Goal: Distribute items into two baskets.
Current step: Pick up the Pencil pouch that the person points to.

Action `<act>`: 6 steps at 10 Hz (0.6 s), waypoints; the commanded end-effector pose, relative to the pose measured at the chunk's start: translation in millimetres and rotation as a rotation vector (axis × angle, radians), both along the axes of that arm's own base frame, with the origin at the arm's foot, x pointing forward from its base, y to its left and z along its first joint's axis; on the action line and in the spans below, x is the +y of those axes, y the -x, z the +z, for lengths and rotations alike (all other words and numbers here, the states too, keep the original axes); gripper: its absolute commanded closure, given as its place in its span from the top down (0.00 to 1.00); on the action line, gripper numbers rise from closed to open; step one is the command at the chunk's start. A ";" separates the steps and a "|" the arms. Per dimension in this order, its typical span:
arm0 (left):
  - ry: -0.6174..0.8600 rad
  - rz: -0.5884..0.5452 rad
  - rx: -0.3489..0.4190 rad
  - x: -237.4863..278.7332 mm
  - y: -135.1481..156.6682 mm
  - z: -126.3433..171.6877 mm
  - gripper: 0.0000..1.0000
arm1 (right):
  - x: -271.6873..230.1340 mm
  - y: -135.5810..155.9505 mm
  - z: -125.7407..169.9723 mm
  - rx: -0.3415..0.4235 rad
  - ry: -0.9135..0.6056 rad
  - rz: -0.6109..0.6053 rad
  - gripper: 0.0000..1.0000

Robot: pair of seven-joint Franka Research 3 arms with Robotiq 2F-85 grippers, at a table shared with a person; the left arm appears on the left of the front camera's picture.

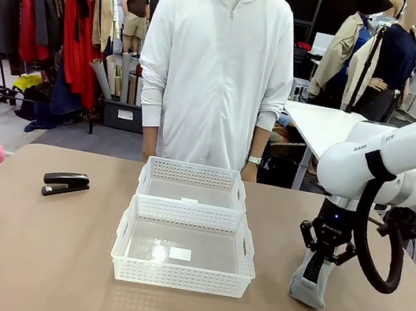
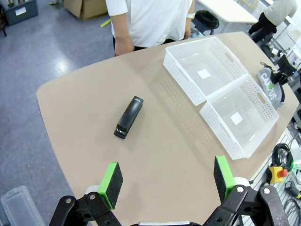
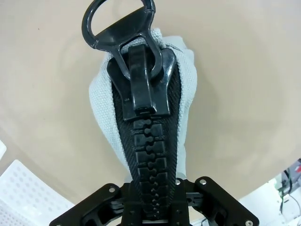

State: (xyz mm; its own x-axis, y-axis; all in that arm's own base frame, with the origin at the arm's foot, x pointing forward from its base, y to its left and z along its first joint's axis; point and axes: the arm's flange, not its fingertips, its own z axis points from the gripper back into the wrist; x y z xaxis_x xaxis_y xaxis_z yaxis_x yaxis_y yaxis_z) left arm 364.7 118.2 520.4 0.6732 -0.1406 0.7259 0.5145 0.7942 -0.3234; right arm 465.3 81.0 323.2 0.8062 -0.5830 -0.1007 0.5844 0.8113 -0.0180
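At the table's right side: grey woven-fabric zip pouch (image 1: 311,283) with white "CAMPUS" lettering, stood on edge on the matte tan tabletop (image 1: 16,251), zip side uppermost. Clenched on its top edge from above: right gripper (image 1: 325,251), black metal linkage.

Up close in the right wrist view: coarse grey weave, chunky black moulded zip teeth on ribbed black tape, and a large glossy black slider with a ring-shaped pull at the far end. Fingertips and green pads hidden behind the zip band. Near end of the pouch cut off under the gripper body.

Mid-table, touching along their long sides: two matching white rectangular plastic baskets with lattice-perforated walls, clear glossy bottoms and a small white label in each. Near basket (image 1: 180,277) toward the robot, far basket (image 1: 195,174) just before a person in a white zip jacket (image 1: 214,69). Person's forearms cut off by the table edge in the front view.

At left, well apart from the baskets: small black desk stapler (image 1: 66,183), smooth casing, lying flat.

Left wrist view: left gripper (image 2: 167,178) released, flat green pads spread wide over bare tabletop. Pouch lettering there partly covered by the right gripper and hard to read whole.
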 end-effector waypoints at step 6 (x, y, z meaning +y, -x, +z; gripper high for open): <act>0.014 -0.003 -0.011 0.7 -1.1 0.0 1.00 | -4.3 -2.1 -1.0 -0.010 -0.037 0.016 0.00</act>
State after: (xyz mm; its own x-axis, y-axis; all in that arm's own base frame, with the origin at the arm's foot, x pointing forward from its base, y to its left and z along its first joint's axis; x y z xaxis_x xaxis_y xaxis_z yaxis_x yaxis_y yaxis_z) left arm 364.6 118.2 520.4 0.6733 -0.1406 0.7259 0.5146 0.7941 -0.3235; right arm 465.5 80.0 323.1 0.8092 -0.5785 -0.1023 0.5802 0.8143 -0.0151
